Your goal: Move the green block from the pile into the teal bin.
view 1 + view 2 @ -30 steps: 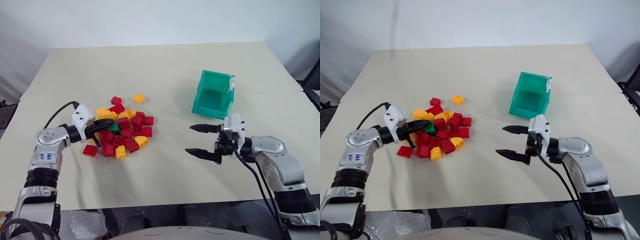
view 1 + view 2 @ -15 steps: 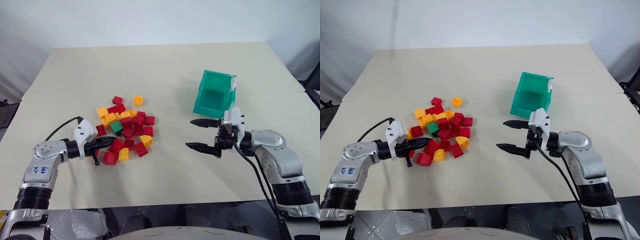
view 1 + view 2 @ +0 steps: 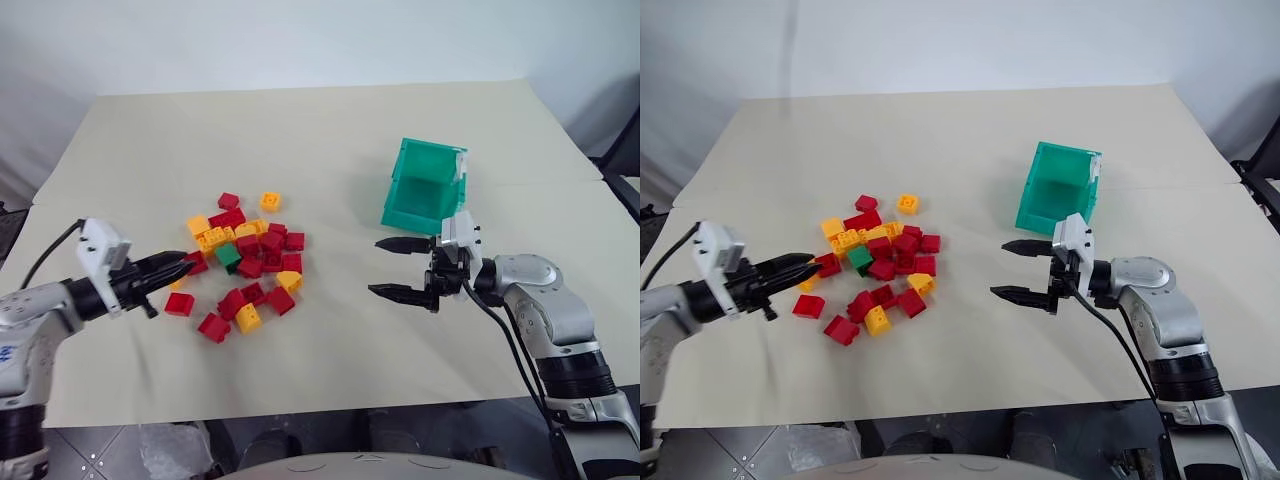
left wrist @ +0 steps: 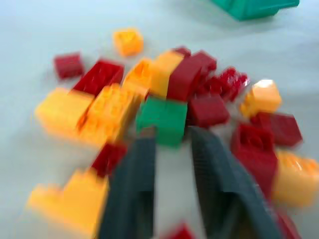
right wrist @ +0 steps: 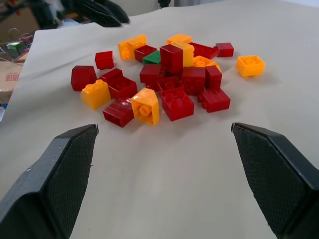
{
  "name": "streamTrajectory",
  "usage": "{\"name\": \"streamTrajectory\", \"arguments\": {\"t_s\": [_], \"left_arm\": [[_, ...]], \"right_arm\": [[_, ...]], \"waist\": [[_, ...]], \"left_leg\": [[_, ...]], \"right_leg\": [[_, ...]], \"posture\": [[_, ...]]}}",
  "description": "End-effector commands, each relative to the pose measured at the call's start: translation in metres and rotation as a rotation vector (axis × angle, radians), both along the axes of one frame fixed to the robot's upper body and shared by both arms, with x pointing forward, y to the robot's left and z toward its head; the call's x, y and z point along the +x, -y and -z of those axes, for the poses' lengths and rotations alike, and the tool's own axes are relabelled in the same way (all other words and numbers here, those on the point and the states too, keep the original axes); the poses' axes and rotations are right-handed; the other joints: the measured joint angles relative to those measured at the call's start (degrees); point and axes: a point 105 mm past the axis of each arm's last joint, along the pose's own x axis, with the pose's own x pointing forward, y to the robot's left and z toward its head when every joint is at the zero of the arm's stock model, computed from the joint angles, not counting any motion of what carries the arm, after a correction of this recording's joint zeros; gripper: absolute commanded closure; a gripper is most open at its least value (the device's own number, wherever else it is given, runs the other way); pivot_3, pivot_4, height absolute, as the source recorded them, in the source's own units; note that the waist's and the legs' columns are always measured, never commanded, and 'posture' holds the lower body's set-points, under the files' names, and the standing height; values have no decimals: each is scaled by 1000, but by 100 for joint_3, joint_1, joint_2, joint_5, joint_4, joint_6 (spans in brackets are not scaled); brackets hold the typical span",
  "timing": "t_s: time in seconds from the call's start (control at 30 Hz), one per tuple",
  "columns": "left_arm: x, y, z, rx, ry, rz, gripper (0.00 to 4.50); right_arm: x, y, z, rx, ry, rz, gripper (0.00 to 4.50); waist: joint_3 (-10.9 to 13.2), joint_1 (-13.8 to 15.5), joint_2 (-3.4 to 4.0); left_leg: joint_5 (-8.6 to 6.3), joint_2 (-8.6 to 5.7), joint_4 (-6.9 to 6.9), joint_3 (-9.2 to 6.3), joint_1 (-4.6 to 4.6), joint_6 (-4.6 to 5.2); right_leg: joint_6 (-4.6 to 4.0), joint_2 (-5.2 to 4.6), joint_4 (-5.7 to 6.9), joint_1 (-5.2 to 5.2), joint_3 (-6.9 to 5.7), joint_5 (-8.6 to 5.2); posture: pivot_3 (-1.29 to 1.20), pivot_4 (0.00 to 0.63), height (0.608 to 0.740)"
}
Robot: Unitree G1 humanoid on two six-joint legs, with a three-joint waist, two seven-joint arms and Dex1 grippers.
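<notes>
Green block (image 3: 229,255) left in pile (image 3: 243,264); left hand (image 3: 176,266) pulled back, slightly parted, empty; regrasp needed

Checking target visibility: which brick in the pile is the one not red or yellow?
The green block, the single green brick, sits among red and yellow bricks in the pile, toward its side nearer the left gripper.

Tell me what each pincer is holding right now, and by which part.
Nothing is held. The left pincer is empty, with the green block lying just beyond it in the pile. The right pincer is open and empty.
</notes>
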Motion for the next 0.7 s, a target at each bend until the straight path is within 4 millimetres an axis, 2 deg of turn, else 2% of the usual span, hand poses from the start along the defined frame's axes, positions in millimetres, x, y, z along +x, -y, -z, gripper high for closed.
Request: {"name": "streamTrajectory", "arguments": {"t_s": [0.03, 0.17, 0.23, 0.27, 0.37, 0.47, 0.6, 0.7], "left_arm": [[-25, -10, -19, 19, 40, 0, 2048], [-51, -34, -14, 62, 8, -70, 844], [-56, -37, -13, 67, 1, -76, 201], [-57, -33, -12, 63, 2, -65, 34], [-49, -25, -12, 65, 40, -55, 34], [-34, -12, -2, 60, 15, -32, 34], [-9, 12, 12, 104, -20, 43, 34], [11, 17, 24, 177, -31, 51, 34]], "right_arm": [[-1, 1, -10, -7, 46, -30, 0], [5, 1, -14, -15, 48, -48, 0], [9, 1, -16, -17, 53, -53, 0], [10, 0, -17, -14, 58, -55, 0], [13, -3, -21, -3, 71, -59, 0], [14, -6, -23, 6, 83, -58, 0], [12, -6, -25, 14, 93, -53, 0], [11, -6, -26, 26, 98, -38, 0]], "waist": [[1, 22, -1], [2, 21, -1], [3, 32, -1], [2, 48, -1], [2, 70, -2], [2, 69, -2], [2, 42, -2], [2, 42, -2]], "left_leg": [[0, 1, 2, 0, 0, 0], [-3, 2, 1, 1, 2, -4], [-4, 5, 1, 1, 0, -4], [-4, 5, 2, 0, 0, -4], [-4, 1, 3, -3, 1, -4], [-4, -1, 3, -4, 0, -4], [-4, -4, 1, 0, -2, -4], [-3, -5, 0, 3, -2, -4]], "right_leg": [[0, -2, 0, 0, 1, 0], [-1, -2, -3, -1, 0, 0], [-2, 1, -4, -2, 0, -1], [-3, 0, -1, -2, -1, -2], [-4, -8, 2, -1, -1, -2], [-3, -12, 3, -1, -1, -2], [-2, -6, 4, -3, -1, -1], [-2, 1, 6, -5, -1, -1]], "posture": [[0, 150, 740], [0, 150, 740], [0, 150, 740], [0, 150, 740], [0, 150, 740], [0, 150, 740], [0, 150, 740], [0, 150, 740]]}}
